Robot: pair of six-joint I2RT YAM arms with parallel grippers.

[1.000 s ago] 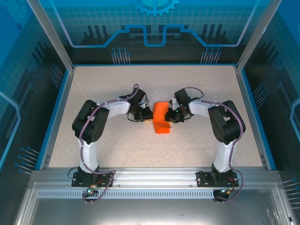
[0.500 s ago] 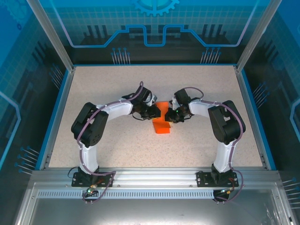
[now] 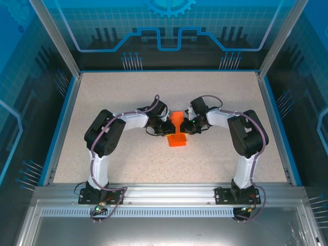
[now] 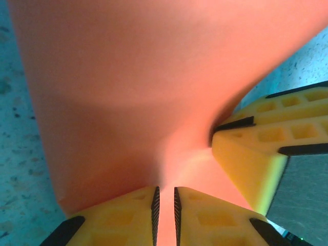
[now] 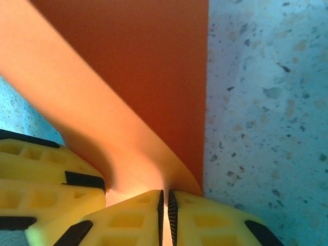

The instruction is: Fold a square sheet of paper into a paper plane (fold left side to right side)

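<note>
Pinched in the left gripper (image 4: pixel 165 205), the orange paper sheet (image 4: pixel 154 77) has been carried across to just beside the right gripper (image 5: pixel 165 205), also clamped on it; the fold is judged nearly closed.

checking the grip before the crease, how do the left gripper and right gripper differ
The left gripper comes at the square sheet of paper from the left, the right gripper from the right. The left gripper's jaws stand slightly further apart than the right gripper's. Both are shut on the sheet, close together.
</note>
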